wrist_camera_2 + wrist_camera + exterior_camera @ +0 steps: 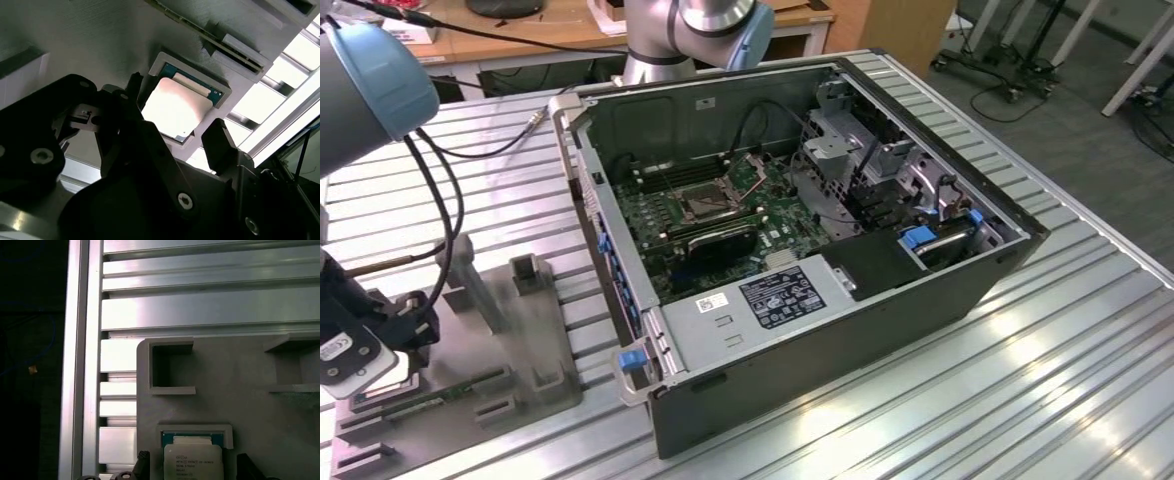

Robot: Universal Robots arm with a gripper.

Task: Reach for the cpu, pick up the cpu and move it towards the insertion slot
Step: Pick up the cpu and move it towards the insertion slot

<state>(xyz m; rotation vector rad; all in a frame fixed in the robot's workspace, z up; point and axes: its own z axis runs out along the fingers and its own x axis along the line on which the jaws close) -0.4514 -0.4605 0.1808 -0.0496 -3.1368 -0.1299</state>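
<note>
we are at the reaching step. our black gripper [175, 111] hangs open, a finger each side of the flat silvery square cpu [172, 102], which lies in its pocket by the edge of the grey holder plate [250, 385]. next it likely needs an even squeeze.

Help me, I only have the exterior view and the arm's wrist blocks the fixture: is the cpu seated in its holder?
Observer: Yes. In the first wrist view the cpu lies flat in a recess of the gray holder, silvery face up.
Operator: Is the gripper shut on it?
Observer: No. In both wrist views the gripper is open, its jaws one on each side of the cpu with a gap showing.
Operator: Anything next to that recess?
Observer: A square pocket cut into the holder.
</note>
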